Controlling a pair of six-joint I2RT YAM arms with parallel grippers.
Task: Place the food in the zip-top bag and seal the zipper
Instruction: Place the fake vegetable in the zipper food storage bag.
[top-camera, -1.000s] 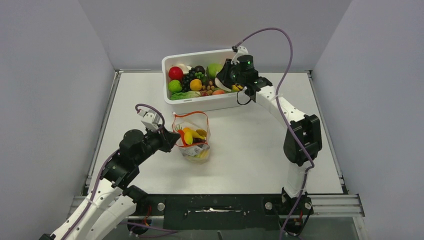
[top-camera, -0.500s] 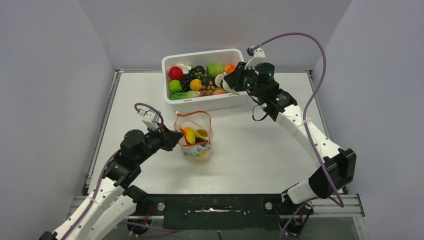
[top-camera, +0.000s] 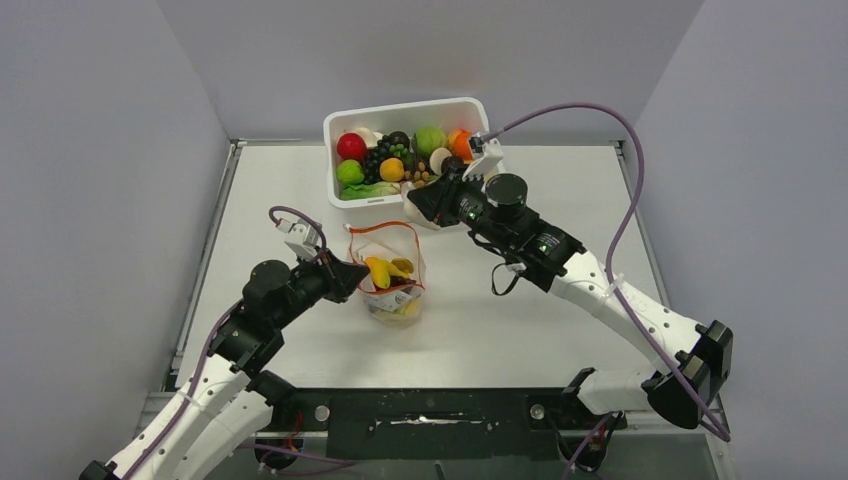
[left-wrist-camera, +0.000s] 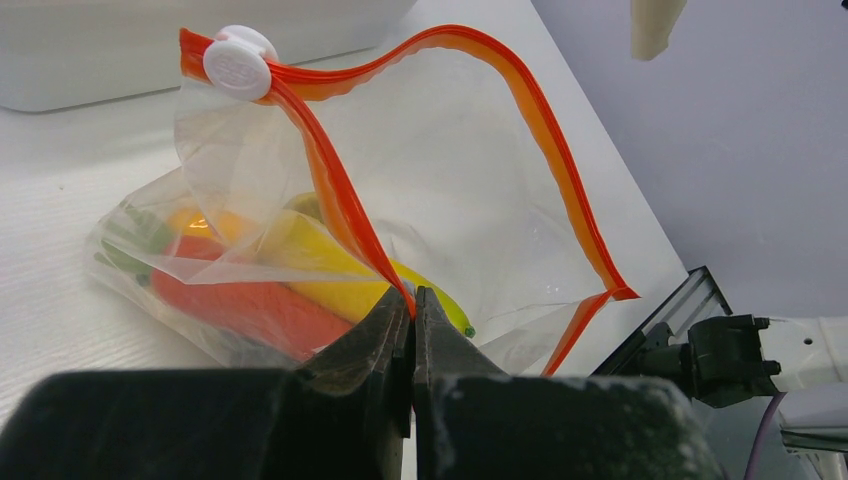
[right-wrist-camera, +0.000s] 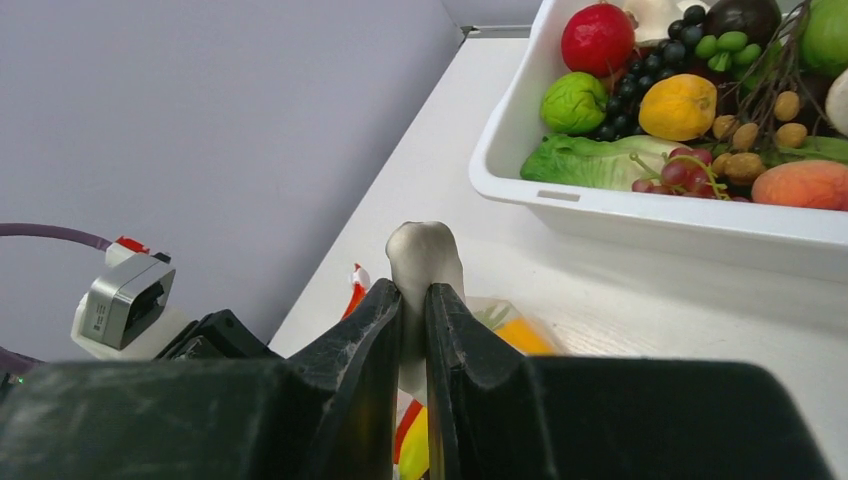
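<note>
1. The right gripper (top-camera: 418, 203) is squeezed on a pale food piece (right-wrist-camera: 424, 255), near the middle of the top view.
2. The zip-top bag (top-camera: 392, 275) sits just below and left of it, with its mouth up.
3. The left gripper (left-wrist-camera: 411, 310) pinches the zipper (left-wrist-camera: 330, 190) and holds the mouth open.
4. The right one reaches in from the lower right, stretched out high.

Clear zip-top bag (left-wrist-camera: 450, 200), mouth raised and orange-red zipper (left-wrist-camera: 335, 195) unsealed, holds a yellow banana bunch (left-wrist-camera: 312, 265) and red-orange piece (left-wrist-camera: 240, 310)
</note>
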